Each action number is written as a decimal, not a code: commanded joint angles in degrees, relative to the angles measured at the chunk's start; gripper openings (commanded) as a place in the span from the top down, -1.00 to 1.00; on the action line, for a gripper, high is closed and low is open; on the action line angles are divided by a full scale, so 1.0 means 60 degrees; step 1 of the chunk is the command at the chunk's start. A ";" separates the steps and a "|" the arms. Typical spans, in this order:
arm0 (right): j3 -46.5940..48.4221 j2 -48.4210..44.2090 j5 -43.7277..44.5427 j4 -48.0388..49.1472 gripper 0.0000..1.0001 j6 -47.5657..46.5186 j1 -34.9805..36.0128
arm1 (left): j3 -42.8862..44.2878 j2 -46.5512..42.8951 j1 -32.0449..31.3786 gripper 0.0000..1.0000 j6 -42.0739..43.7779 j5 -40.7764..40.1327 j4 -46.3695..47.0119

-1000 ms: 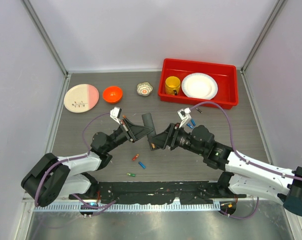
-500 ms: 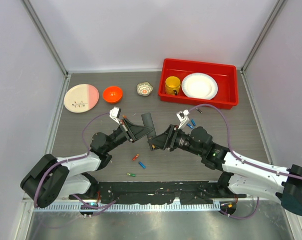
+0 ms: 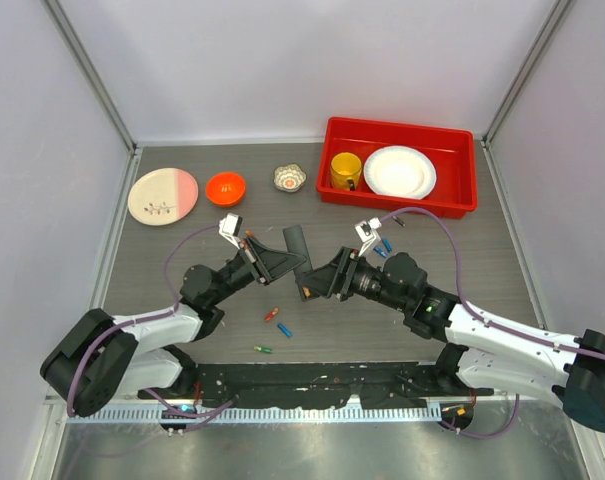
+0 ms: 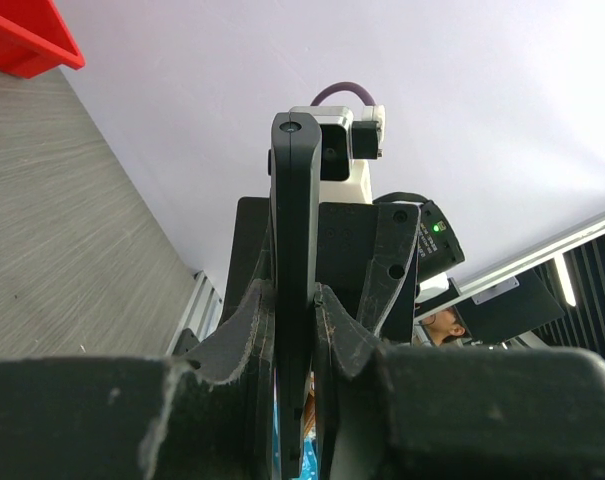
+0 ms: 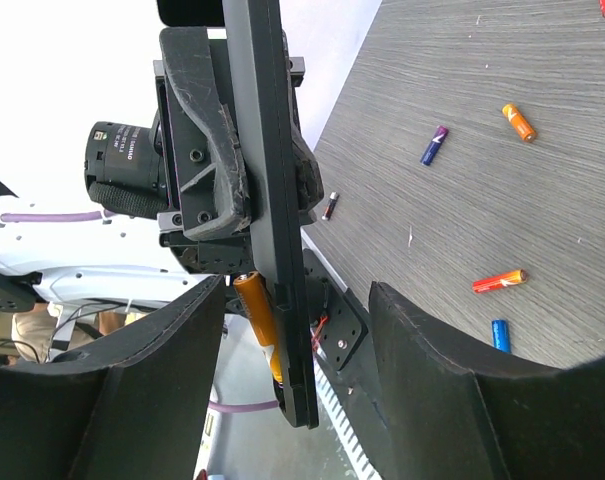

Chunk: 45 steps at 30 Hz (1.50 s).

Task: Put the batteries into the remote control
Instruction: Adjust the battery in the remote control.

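My left gripper (image 3: 282, 262) (image 4: 294, 300) is shut on the remote control (image 3: 295, 240) (image 4: 294, 230), a slim black bar held up off the table and seen edge-on in the left wrist view. In the right wrist view an orange battery (image 5: 257, 320) lies along the remote control (image 5: 267, 200) near its lower end. My right gripper (image 3: 312, 285) (image 5: 297, 340) is open, with one finger on each side of that end and neither touching it. Loose batteries lie on the table: a red-orange one (image 3: 271, 314) (image 5: 500, 281), a blue one (image 3: 285, 330) (image 5: 499, 335) and a green one (image 3: 263, 349).
A red bin (image 3: 402, 125) at the back right holds a yellow cup (image 3: 345, 170) and a white plate (image 3: 399, 172). An orange bowl (image 3: 225, 187), a pink-and-white plate (image 3: 162, 194) and a small patterned cup (image 3: 290, 178) stand along the back. More batteries (image 3: 385, 245) lie by the right wrist.
My right gripper has narrowed slightly around the remote control's lower end. The left gripper and the remote control have stayed put.
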 commanded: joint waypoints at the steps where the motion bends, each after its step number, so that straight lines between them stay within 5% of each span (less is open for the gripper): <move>1: 0.0130 -0.0112 0.0086 0.0604 -0.29 0.0208 -0.0075 | 0.0253 -0.0205 -0.0005 1.00 0.0038 0.0085 0.2451; 21: 0.0072 0.0357 0.0086 0.1161 -0.28 0.1117 -0.0221 | 0.0224 -0.0234 -0.0005 1.00 0.0111 0.0012 0.2451; 39: -0.0148 0.0679 -0.0353 0.1528 -0.04 0.1380 -0.0265 | 0.0195 -0.0337 -0.0005 0.99 0.0185 -0.0456 0.2451; 45: -0.0134 0.0592 -0.0324 0.1528 -0.16 0.1410 -0.0266 | 0.0224 -0.0278 -0.0005 1.00 0.0214 -0.0384 0.2451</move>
